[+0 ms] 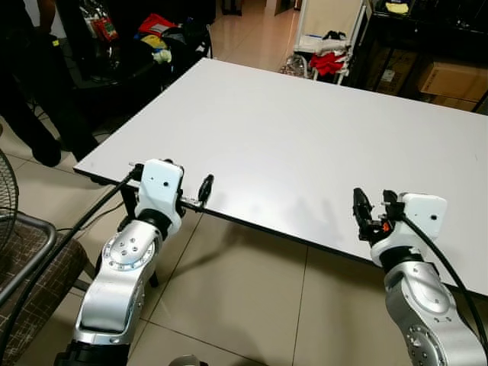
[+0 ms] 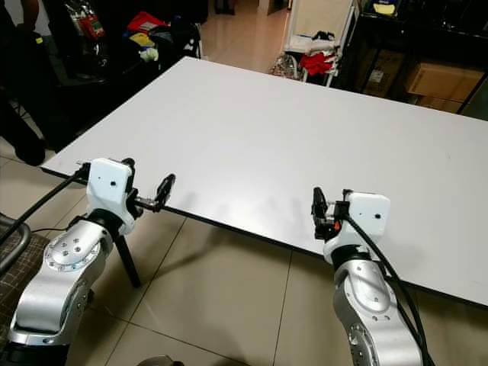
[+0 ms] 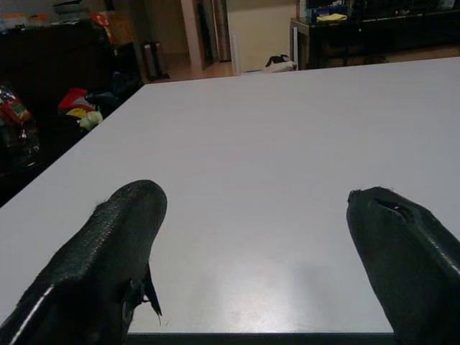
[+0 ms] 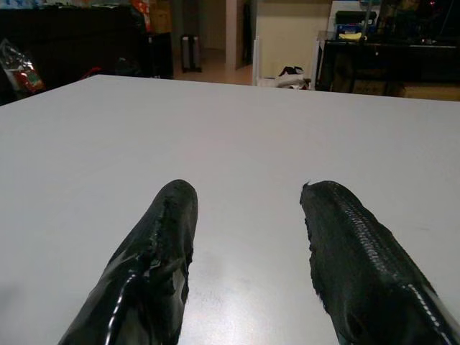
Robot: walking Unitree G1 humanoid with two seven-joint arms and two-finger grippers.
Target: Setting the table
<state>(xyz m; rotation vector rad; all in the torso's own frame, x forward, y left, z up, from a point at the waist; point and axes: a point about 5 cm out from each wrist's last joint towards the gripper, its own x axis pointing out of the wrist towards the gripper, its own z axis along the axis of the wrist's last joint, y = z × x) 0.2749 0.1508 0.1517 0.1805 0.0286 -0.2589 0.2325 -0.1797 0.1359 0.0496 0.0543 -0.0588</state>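
Note:
A large white table (image 1: 305, 130) stands before me with a bare top. My left gripper (image 1: 204, 189) hovers at the table's near edge towards its left corner; in the left wrist view its black fingers (image 3: 122, 237) stand wide apart with nothing between them, so it is open. Further right along the same near edge, my right gripper (image 1: 374, 204) is just over the table. It is open too, and its fingers (image 4: 165, 237) frame bare tabletop in the right wrist view.
A person's dark-clothed legs (image 1: 30, 91) stand at the far left. Behind the table are a cluttered dark chair (image 1: 160, 34), a white rack with red cloth (image 1: 328, 57) and dark shelves with a cardboard box (image 1: 450, 80). A woven seat (image 1: 30, 259) sits by my left arm.

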